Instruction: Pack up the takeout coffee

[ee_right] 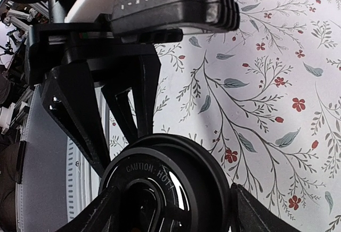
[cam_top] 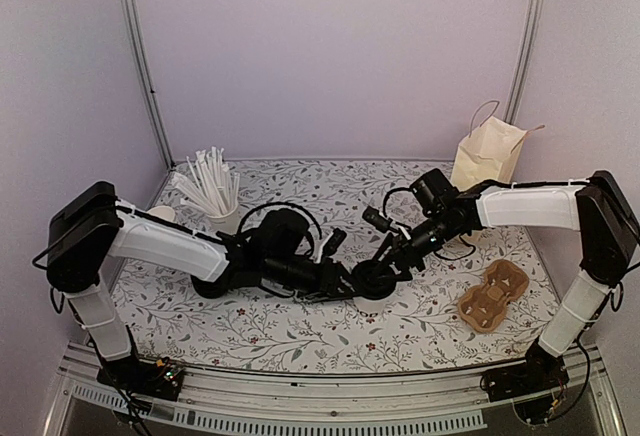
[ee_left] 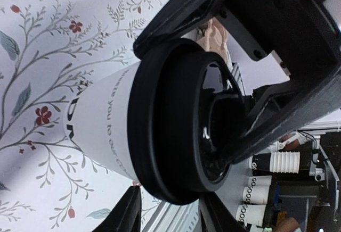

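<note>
Counter (cam_top: 300, 331): floral print; your takeout coffee (cam_top: 375, 278) stands mid-surface.
Left tool (ee_left: 169, 195): opening at its lid.
Right tool (ee_right: 173, 200): around its lid (ee_right: 176, 160); cannot tell if gripping.

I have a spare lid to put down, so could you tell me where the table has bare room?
Free: the back strip between the cup of sticks and the paper bag, and the front strip along the near edge, left of the cup carrier. Crowded: the centre, where the left pincer and right pincer meet around the takeout coffee.
</note>
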Robot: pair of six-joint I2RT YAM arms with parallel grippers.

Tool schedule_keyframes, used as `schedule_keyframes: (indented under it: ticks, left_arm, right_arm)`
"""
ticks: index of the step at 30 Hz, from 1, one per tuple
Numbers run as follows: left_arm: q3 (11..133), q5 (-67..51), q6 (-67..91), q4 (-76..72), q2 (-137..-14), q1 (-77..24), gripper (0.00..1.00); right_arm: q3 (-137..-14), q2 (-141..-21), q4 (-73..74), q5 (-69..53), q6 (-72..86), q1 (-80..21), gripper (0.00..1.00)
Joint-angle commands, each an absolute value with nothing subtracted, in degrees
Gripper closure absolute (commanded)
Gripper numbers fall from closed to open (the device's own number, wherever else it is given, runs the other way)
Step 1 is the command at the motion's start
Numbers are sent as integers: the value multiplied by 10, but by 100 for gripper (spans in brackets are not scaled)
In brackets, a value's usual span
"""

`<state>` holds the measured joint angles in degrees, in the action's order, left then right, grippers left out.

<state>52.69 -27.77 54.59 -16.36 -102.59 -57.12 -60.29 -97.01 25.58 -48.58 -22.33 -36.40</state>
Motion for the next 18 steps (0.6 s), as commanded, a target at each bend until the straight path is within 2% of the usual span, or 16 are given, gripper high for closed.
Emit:
schedule_keyframes:
  ticks: [1,9,18]
  left_arm:
    - [548,-107,476,-46,-1030,-571,60]
    - [595,-106,432,-76,-976,-587,57]
    - [604,-112,425,-94,-962,-600,52]
  right_arm:
    - [-584,-975,333,-433,-270,-372,24]
    - [-640,-918,383,-465,-298,-360,11]
    - [-644,-894,391,-459,-298,-341,8]
